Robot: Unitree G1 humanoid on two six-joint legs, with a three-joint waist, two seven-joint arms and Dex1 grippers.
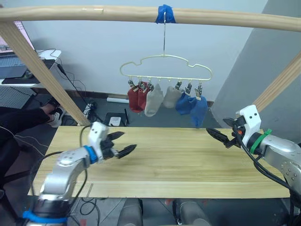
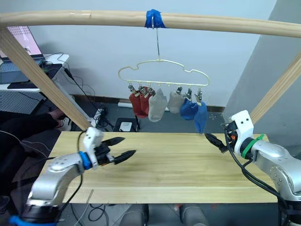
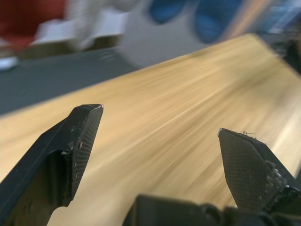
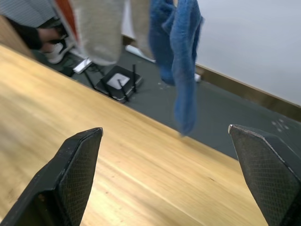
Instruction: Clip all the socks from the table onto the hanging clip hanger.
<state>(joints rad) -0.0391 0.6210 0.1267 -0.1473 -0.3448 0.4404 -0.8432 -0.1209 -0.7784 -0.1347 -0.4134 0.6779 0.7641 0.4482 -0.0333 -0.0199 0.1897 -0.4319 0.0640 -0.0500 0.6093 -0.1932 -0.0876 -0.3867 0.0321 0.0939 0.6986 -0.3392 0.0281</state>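
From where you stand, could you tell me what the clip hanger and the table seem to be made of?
Clip hanger: apparently thin metal wire, pale gold finish, with small shiny clips. Table: light wood, matte, with visible grain and plank seams, though it could be laminate.

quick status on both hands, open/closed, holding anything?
Left hand: open, empty, above the table.
Right hand: open, empty, near the table's far edge below the blue socks.
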